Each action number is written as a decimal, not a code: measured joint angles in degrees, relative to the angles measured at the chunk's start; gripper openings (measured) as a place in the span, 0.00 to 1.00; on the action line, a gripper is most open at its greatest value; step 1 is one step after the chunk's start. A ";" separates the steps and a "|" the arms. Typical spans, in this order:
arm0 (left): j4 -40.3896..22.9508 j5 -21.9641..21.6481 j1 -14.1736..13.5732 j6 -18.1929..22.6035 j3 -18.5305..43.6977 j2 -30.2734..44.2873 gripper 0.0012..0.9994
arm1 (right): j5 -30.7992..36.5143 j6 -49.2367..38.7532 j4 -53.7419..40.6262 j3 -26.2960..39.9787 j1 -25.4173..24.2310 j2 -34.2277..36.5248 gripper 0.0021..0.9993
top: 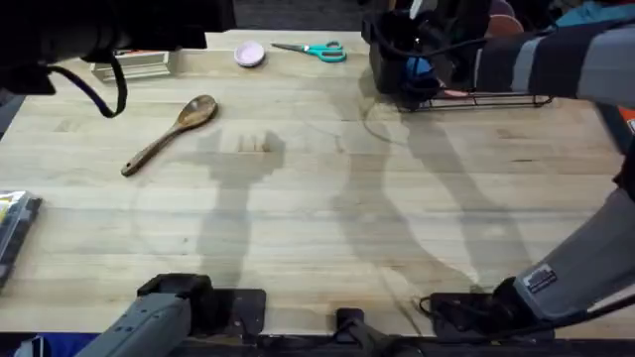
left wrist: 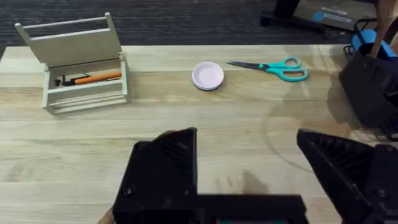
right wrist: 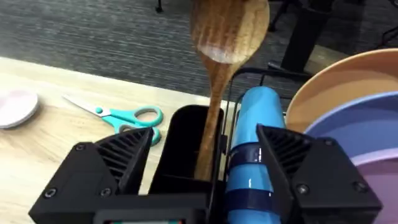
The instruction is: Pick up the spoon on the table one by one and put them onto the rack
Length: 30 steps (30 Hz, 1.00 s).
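Right wrist: spoon (right wrist: pixel 225 37) seemingly between fingers (right wrist: pixel 102 165).

pale wood table (top: pixel 317 208), dark grey carpet (right wrist: pixel 93 31)

Open tabletop surrounds the spoon (top: pixel 171 132) on every side; beyond it, a beige box (left wrist: pixel 81 62), pink dish (top: pixel 249 54) and scissors (top: pixel 316 50) crowd the far edge.
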 joint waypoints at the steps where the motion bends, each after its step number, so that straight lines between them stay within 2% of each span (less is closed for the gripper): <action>1: 0.00 0.00 0.00 0.00 0.02 0.00 0.99 | 0.00 0.00 -0.14 0.00 -0.02 -0.08 1.00; 8: 0.02 0.00 0.00 0.02 0.00 0.00 0.99 | 0.00 0.00 -4.83 0.00 -0.02 -3.59 1.00; 16: 0.00 0.00 0.00 0.01 0.02 0.00 0.99 | -0.02 0.00 -23.12 0.00 0.02 -12.75 1.00; 30: -0.01 0.00 0.00 0.00 0.02 0.00 0.99 | -0.02 0.01 -56.60 0.00 0.11 -36.99 1.00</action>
